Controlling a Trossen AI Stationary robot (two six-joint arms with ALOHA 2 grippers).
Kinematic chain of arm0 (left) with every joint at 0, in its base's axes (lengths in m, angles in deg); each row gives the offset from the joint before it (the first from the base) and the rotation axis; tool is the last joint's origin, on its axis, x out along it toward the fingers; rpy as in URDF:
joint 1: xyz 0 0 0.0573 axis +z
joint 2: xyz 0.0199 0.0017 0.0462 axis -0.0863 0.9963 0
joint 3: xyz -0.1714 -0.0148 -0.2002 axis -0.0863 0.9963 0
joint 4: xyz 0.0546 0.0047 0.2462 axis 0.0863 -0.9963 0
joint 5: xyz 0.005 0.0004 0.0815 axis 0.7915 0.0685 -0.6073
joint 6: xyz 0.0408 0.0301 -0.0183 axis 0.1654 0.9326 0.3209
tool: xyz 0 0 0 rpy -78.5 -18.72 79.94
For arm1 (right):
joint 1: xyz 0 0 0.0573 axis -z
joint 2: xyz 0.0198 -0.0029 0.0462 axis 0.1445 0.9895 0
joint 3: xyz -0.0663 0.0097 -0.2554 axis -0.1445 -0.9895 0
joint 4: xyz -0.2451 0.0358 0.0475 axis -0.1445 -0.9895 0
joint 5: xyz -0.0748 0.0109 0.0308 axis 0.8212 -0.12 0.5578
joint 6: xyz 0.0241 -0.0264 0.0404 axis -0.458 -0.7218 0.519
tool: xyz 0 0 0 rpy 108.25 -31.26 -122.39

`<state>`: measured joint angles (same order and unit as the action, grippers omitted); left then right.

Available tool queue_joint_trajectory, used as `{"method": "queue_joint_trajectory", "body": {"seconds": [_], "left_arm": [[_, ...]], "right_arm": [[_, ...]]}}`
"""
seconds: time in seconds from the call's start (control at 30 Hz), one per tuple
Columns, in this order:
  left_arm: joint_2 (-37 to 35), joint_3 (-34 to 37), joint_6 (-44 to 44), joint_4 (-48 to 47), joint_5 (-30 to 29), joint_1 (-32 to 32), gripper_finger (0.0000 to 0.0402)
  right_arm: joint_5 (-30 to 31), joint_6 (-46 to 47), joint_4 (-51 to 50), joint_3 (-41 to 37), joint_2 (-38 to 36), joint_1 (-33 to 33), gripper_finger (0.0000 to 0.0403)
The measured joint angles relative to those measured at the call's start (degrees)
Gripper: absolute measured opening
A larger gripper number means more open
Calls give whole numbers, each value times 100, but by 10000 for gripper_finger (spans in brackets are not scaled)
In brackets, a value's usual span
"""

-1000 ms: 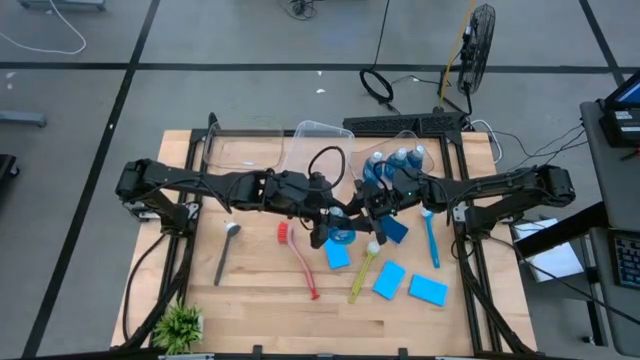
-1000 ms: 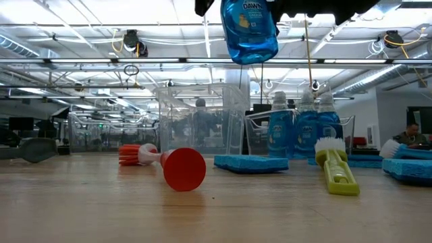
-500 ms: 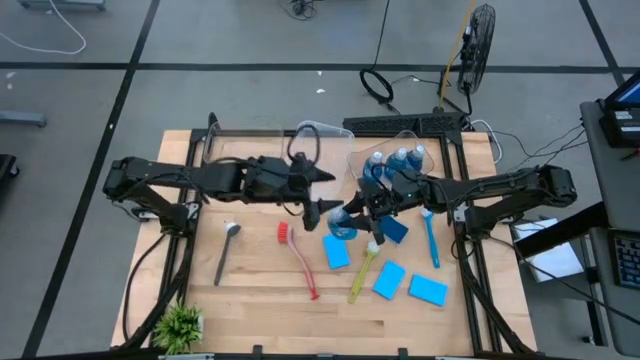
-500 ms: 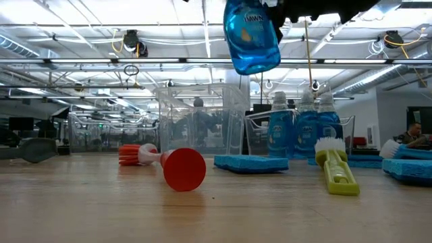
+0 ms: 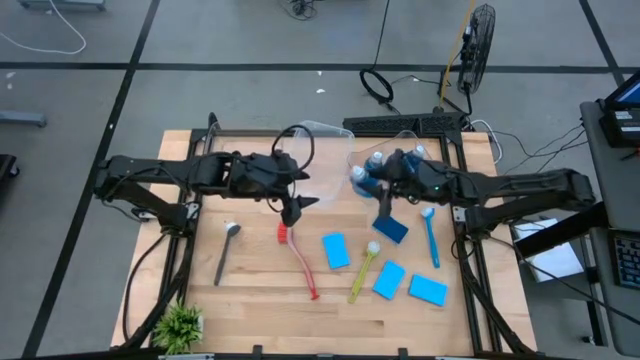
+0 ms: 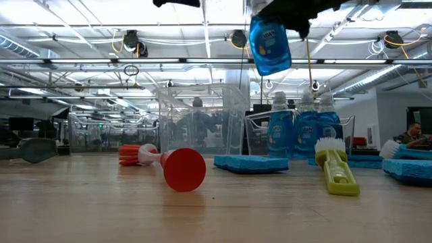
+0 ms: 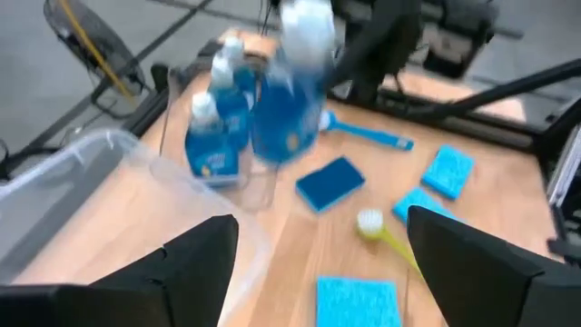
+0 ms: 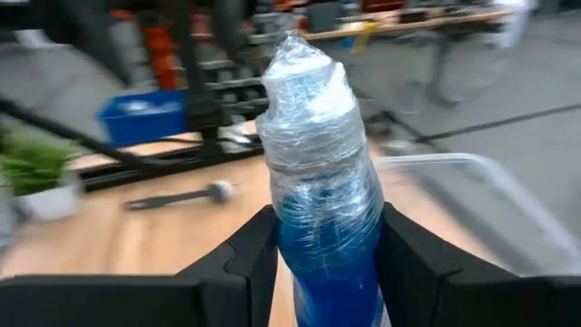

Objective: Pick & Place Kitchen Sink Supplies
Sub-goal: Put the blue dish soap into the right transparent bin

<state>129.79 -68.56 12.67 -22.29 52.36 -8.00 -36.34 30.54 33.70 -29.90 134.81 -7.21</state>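
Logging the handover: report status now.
Right gripper jaws shut on bottle, aloft near bottle bin. Left gripper jaws open, empty. Nothing in the way.

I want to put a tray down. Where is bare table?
Bare wood lies between the grey brush and the plant, and along the near edge below the red brush. The right half is crowded with sponges.

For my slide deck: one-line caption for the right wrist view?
Right hand shut on a plastic-wrapped bottle of blue liquid, held above the wooden table.
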Motion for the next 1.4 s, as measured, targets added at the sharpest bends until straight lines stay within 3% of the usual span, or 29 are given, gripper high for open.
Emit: {"method": "queue_joint_trajectory", "body": {"seconds": [0.2,0.4,0.53,0.77,1.03,1.4], "left_arm": [[4,2,-96,-293,-2,4,321],[5,2,-95,-536,-7,4,330],[4,143,-116,-566,-19,4,324],[-104,715,-467,-353,11,17,311],[-387,1381,-736,33,101,20,320],[-409,1421,-561,245,179,48,314]], "right_arm": [[982,-33,-512,0,-323,1,138],[1381,85,-591,-257,-495,50,140],[1367,271,22,-801,-590,163,140],[1334,269,1981,-1871,-678,371,140],[1179,436,3668,-2814,-559,575,140],[726,566,4266,-3051,-44,871,143]]}}
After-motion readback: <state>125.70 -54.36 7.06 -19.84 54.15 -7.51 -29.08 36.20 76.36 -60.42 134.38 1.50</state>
